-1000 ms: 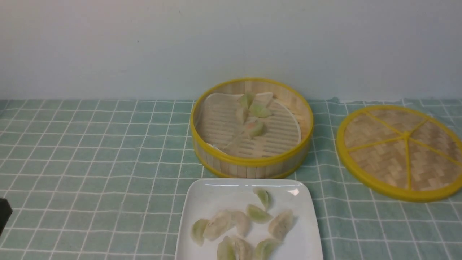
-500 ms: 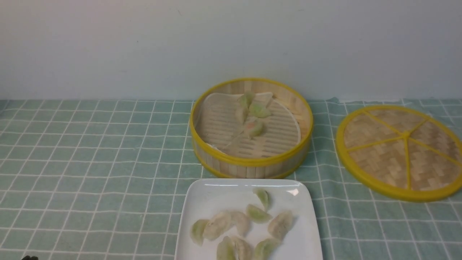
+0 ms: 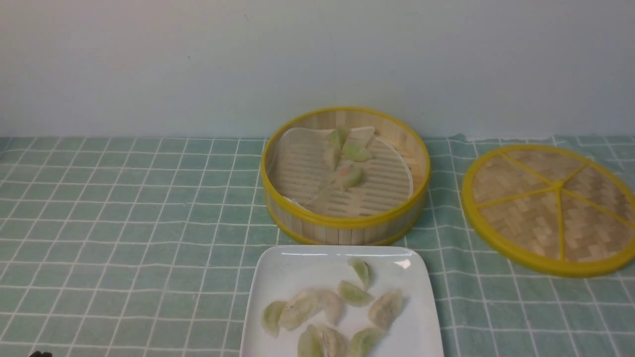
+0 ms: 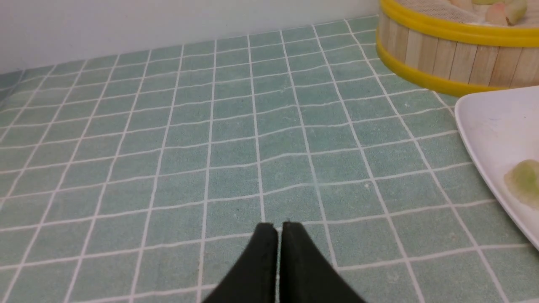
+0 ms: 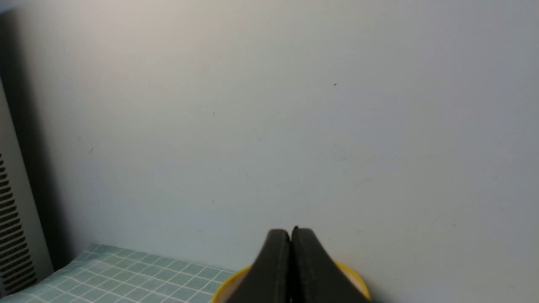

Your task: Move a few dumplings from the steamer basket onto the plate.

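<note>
The steamer basket (image 3: 342,221) stands at the middle of the table with three dumplings (image 3: 349,176) on its white liner. In front of it lies the white plate (image 3: 278,270), holding several dumplings (image 3: 354,293). In the left wrist view my left gripper (image 4: 276,225) is shut and empty, low over the cloth. It is to the left of the plate (image 4: 492,122) and the basket (image 4: 446,54). Only a dark tip of that gripper (image 3: 40,354) shows in the front view. My right gripper (image 5: 290,231) is shut and empty, pointing at the wall, and it does not show in the front view.
The flat woven lid (image 3: 548,208) with yellow rim lies to the right of the basket. A green checked cloth (image 3: 124,223) covers the table. A wall stands close behind the basket. Behind my right fingers a yellow rim (image 5: 229,283) shows; I cannot tell whether it is basket or lid.
My left gripper dropped from the left edge of the front view to the bottom left corner a second ago and has since stayed still. The dumplings have not moved.
</note>
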`<state>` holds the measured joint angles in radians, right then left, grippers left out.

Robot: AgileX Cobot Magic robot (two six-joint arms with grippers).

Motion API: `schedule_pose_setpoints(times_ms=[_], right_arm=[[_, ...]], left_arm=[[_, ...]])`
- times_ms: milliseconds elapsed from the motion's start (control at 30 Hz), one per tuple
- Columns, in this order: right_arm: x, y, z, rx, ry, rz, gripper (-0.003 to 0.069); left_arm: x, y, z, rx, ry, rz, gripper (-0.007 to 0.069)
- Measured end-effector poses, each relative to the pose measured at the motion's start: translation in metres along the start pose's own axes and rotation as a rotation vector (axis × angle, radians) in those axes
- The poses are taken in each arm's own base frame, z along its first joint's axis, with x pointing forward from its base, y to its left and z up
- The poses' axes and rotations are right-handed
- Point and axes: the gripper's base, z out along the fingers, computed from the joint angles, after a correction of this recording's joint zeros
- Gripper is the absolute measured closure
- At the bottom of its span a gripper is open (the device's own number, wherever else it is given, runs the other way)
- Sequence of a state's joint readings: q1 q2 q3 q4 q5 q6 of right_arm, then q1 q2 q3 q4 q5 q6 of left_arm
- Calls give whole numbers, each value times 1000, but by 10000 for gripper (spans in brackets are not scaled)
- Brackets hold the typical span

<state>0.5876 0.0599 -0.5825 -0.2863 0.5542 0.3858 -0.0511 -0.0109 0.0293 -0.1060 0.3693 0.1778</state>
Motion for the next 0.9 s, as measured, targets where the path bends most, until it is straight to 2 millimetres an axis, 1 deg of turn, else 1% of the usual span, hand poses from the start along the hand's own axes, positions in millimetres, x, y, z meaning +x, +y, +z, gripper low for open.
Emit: schedule_pose_setpoints(times_ms=[500, 600, 767, 900], right_arm=[[0, 1, 0, -8, -3, 12, 672], [-1, 6, 0, -66, -5, 44, 672], [-2, 14, -1, -153, -25, 5, 672], [1, 15, -1, -168, -41, 0, 672]], left_arm=[[0, 0, 0, 0, 0, 1, 631], [0, 0, 0, 0, 0, 0, 631], [0, 0, 0, 0, 1, 0, 631], [0, 0, 0, 0, 2, 0, 631]])
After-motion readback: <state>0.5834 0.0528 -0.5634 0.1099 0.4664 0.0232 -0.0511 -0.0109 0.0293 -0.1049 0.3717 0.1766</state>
